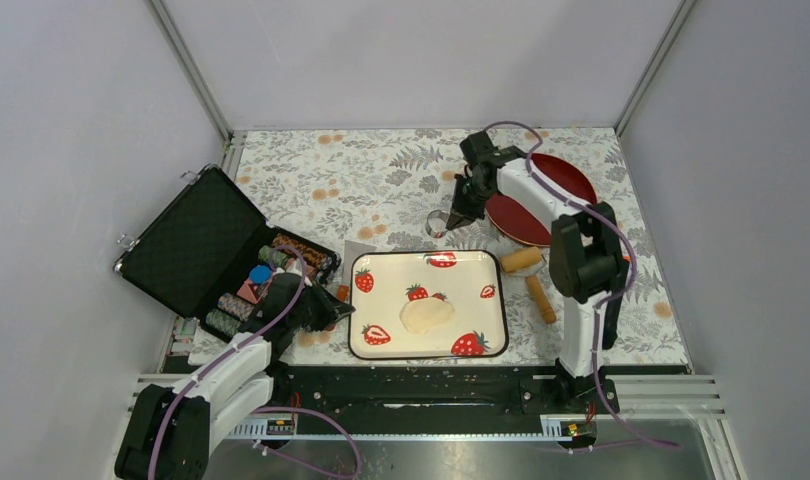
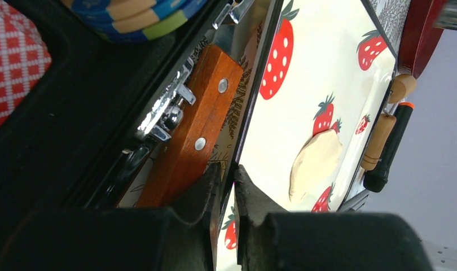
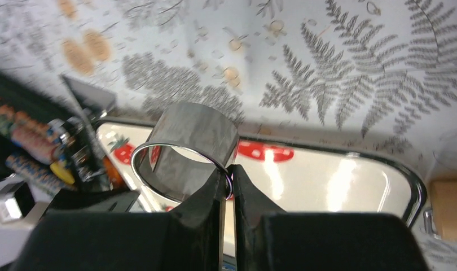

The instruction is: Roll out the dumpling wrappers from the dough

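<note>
The dough (image 1: 426, 315) is a flattened pale-cream sheet on the strawberry tray (image 1: 461, 285); it also shows in the left wrist view (image 2: 315, 164). No cut wrapper disc is in view. My right gripper (image 1: 449, 222) is shut on the wall of the small metal ring cutter (image 1: 438, 222) and holds it above the table, just beyond the tray's far edge. In the right wrist view, my right gripper (image 3: 228, 175) pinches the ring (image 3: 187, 141). My left gripper (image 1: 339, 310) sits at the tray's left edge, where its jaws (image 2: 231, 175) are closed on the tray's black rim (image 2: 305, 84).
A wooden roller (image 1: 522, 259) and a wooden-handled tool (image 1: 541, 298) lie right of the tray. Red plates (image 1: 546, 195) stand at the back right. An open black case (image 1: 196, 240) with poker chips is at the left. A wood-handled scraper (image 2: 192, 130) lies between case and tray.
</note>
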